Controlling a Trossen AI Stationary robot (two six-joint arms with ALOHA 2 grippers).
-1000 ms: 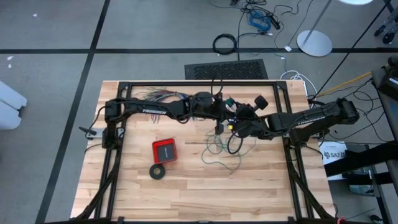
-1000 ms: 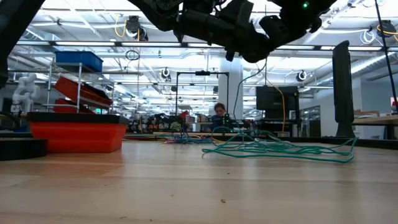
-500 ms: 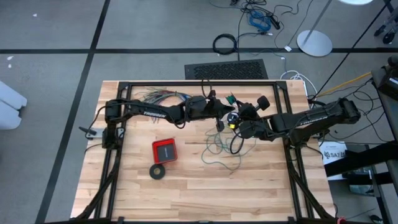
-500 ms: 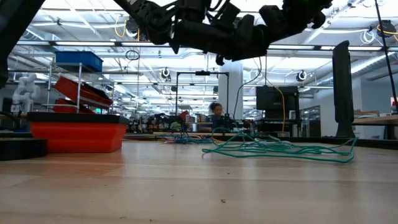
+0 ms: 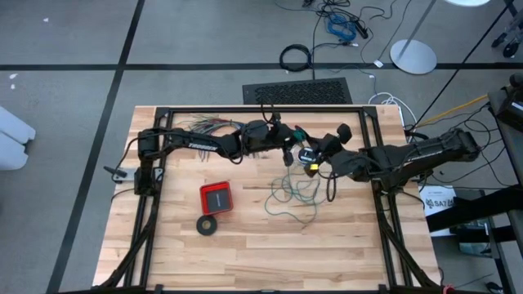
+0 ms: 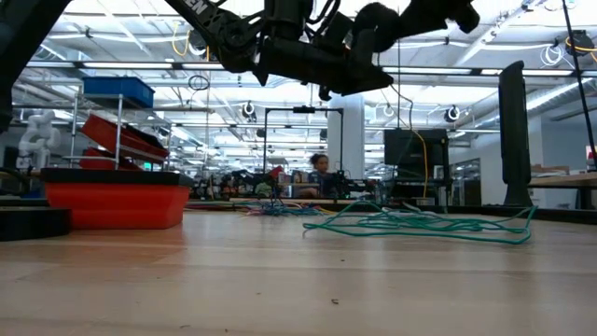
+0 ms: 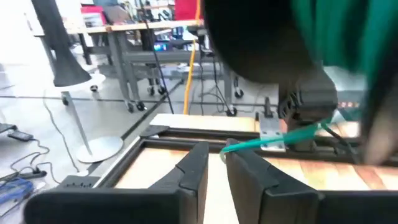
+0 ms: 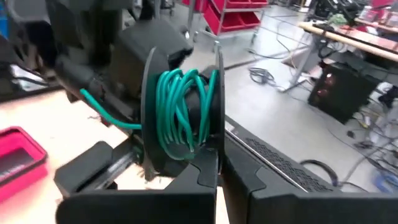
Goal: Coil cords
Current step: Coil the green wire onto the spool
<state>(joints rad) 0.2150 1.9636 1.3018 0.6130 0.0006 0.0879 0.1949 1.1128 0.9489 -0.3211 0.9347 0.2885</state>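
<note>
While several green turns already sit on the spool (image 8: 186, 115) gripped between the closed fingers of your right end effector (image 5: 315, 163), at the upper middle of the overhead frame, most of the teal wire (image 5: 292, 194) lies loose on the worktop (image 5: 245, 245) below. Your left end effector (image 7: 214, 165) shows its fingers only narrowly parted, with a green strand crossing just past their tips. I judge the coiling only partly done. A white cord is visible on the floor.

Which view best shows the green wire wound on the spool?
The right wrist view: the spool fills it, with the teal-green wire wound around its core. High view shows mostly loose wire on the table; low view the same tangle; left wrist view a blurred strand.
</note>
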